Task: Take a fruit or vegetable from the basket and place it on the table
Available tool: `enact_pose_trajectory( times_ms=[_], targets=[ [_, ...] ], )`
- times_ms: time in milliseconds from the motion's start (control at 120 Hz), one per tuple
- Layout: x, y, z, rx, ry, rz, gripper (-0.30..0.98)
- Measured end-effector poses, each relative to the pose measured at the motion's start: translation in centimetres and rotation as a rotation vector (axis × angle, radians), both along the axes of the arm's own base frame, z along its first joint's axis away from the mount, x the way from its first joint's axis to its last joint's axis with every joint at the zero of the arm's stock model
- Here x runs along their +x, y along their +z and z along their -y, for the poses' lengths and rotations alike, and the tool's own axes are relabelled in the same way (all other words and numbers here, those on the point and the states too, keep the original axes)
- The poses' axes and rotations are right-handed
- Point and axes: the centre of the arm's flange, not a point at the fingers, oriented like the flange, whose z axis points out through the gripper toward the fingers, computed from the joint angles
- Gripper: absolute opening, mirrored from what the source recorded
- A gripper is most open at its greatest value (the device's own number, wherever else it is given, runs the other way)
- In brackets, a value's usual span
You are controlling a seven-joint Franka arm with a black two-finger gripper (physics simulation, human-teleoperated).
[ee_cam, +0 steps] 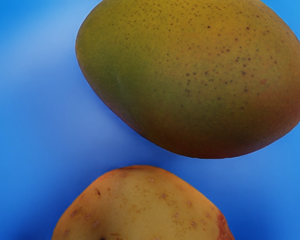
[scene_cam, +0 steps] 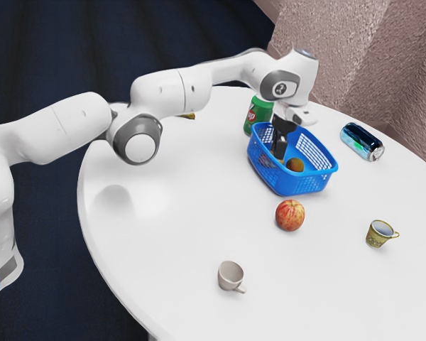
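The blue basket (scene_cam: pixel 291 185) stands on the white table, and my black gripper (scene_cam: pixel 278 150) reaches down inside it, near the side by the green can. Whether it is open or shut cannot be made out. A brownish round fruit or vegetable (scene_cam: pixel 295 165) lies in the basket beside the gripper; the basket wall partly hides what is lower down. In the wrist view a green-yellow mango (ee_cam: pixel 200 75) lies on the blue basket floor (ee_cam: pixel 50 120). A yellowish, spotted potato-like item (ee_cam: pixel 142 207) is at the lower edge, close under my hand, apart from the mango.
A green can (scene_cam: pixel 258 114) stands right behind the basket. A dark blue can (scene_cam: pixel 363 141) lies toward the exterior view's right. A red-yellow apple (scene_cam: pixel 290 215), a white cup (scene_cam: pixel 231 275) and a patterned cup (scene_cam: pixel 379 234) are on the table (scene_cam: pixel 177 234) in front.
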Motion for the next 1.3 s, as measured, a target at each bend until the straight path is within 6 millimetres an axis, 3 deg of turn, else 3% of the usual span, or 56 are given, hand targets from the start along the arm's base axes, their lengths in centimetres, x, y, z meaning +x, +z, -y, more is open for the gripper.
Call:
enact_pose_trajectory(
  times_ms=[325, 558, 692, 900, 992, 1042, 1067, 1108, 1175, 1192, 1225, 1267, 1300],
  targets=[
    [0.2, -1.8, -0.2, -0.008, -0.011, -0.016, 0.69],
    [0.2, -1.8, -0.4, -0.015, -0.018, -0.010, 0.70],
    [0.1, -1.0, -0.6, -0.027, -0.016, 0.006, 0.48],
    [0.1, -1.0, -0.6, -0.029, -0.018, 0.006, 0.47],
    [0.0, -0.1, -0.8, -0.012, -0.019, 0.019, 0.13],
    [0.0, 0.6, -0.9, 0.001, -0.016, 0.029, 0.04],
    [-0.1, 1.6, -0.9, 0.008, -0.015, 0.042, -0.01],
    [-0.5, 4.1, -1.0, 0.028, -0.012, 0.073, 0.09],
    [-1.5, 9.5, -0.4, 0.052, -0.015, 0.138, 0.14],
    [-2.1, 11.7, 0.2, 0.060, -0.020, 0.165, 0.14],
    [-4.1, 18.5, 2.1, 0.092, -0.037, 0.241, 0.16],
    [-8.2, 27.6, 4.8, 0.149, -0.054, 0.334, 0.18],
    [-11.7, 33.0, 6.3, 0.199, -0.058, 0.368, 0.19]
  ],
)
